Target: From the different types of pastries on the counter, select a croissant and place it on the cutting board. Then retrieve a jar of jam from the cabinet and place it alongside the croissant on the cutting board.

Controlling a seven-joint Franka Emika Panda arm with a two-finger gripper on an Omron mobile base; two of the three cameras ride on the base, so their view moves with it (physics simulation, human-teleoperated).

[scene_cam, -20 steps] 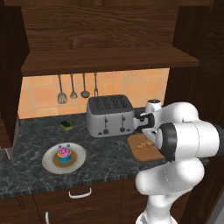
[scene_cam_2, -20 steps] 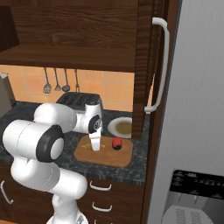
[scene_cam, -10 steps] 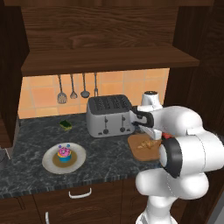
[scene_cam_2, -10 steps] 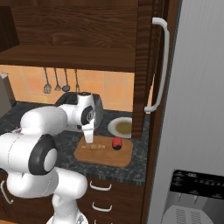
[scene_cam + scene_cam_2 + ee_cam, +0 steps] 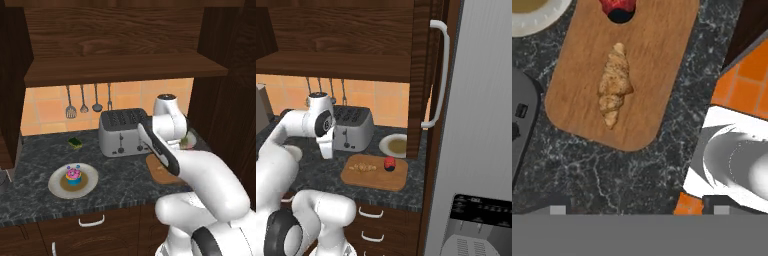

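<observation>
While the croissant and the red-topped jar of jam lie side by side on the wooden cutting board, the gripper hovers off to the side of them with its jaws spread wide and holding nothing. The board sits on the dark counter, just right of the toaster and near a white plate. Far to the left, the frosted cake rests on another plate.

The golden-tan croissant and the red-topped jar of jam lie side by side, apart, on the wooden cutting board.
</observation>
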